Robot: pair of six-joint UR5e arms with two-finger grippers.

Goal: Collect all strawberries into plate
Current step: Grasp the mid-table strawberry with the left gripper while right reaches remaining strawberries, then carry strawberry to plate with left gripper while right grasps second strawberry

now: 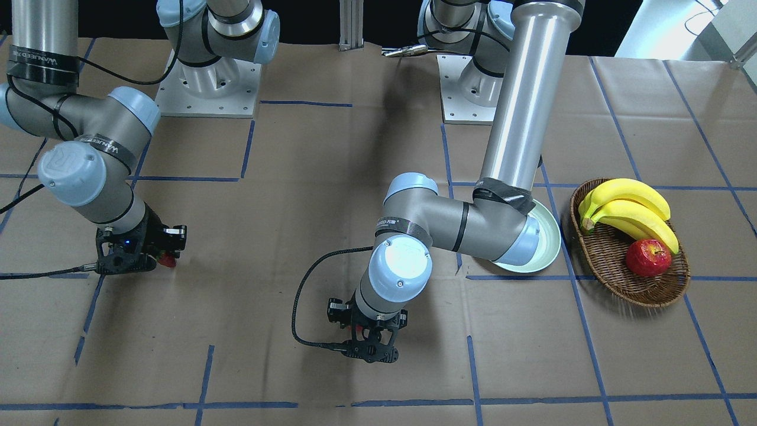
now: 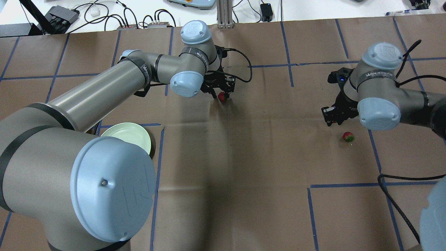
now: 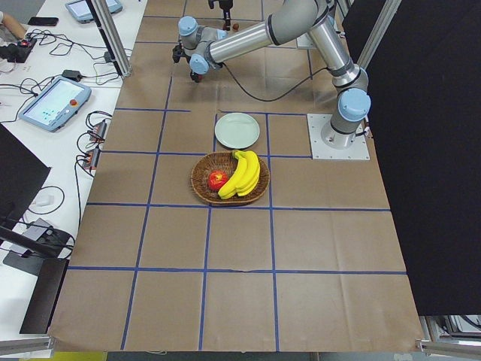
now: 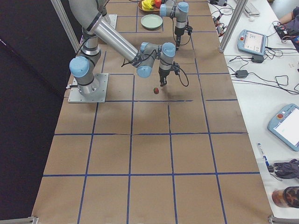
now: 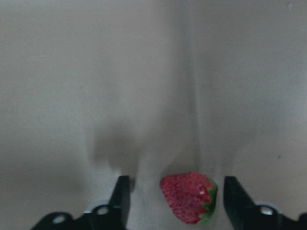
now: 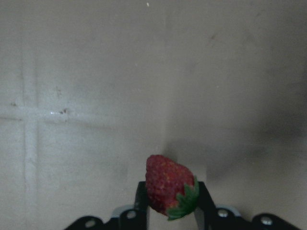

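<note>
My left gripper (image 5: 176,203) is open and low over the table, its fingers either side of a red strawberry (image 5: 188,196) that lies close to one finger; this strawberry also shows in the overhead view (image 2: 222,97). My right gripper (image 6: 170,203) is shut on a second strawberry (image 6: 169,189), at or just above the table (image 2: 347,136). The pale green plate (image 2: 120,134) sits near the left arm's elbow, partly hidden by it, and its visible part is bare. I see a third strawberry on the table beside my right gripper.
A brown wicker basket (image 1: 650,290) beside the plate holds bananas (image 1: 630,210) and a red apple (image 1: 649,257). The brown paper table cover has blue tape lines. The left arm's upper links reach over the plate. Cables trail from both wrists.
</note>
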